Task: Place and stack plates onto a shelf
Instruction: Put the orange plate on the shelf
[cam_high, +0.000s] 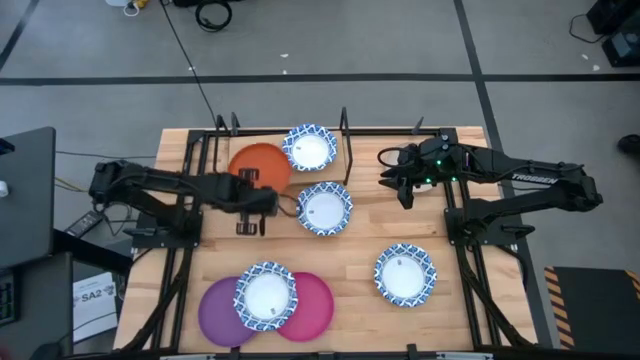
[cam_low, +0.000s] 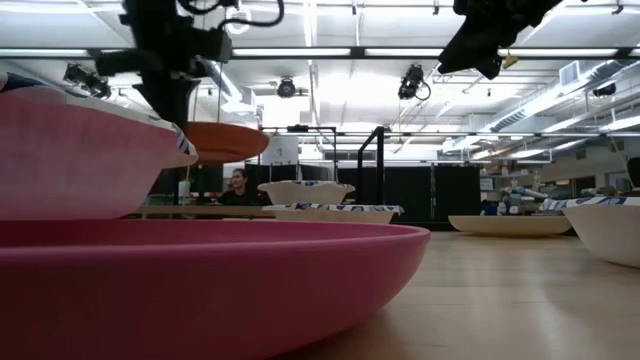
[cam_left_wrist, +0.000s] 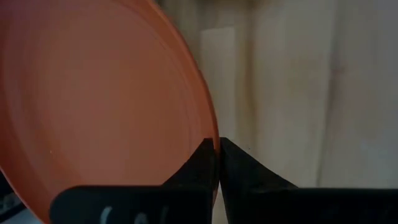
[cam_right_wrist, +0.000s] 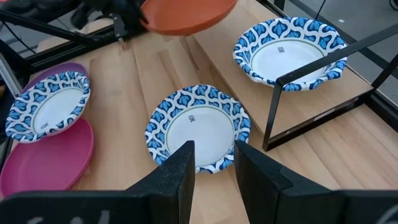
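One orange plate (cam_high: 260, 163) hangs pinched by its rim in my left gripper (cam_high: 258, 200), at upper centre-left of the overhead frame, over the shelf (cam_high: 340, 130) beside a patterned plate (cam_high: 310, 148). I judge this the placing step: lower, then release. My right gripper (cam_high: 403, 186) waits part-open, empty.

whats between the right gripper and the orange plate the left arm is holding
The high view shows two blue-and-white plates there: one on the shelf at, one on the tabletop at. The right gripper hovers apart from the orange plate.
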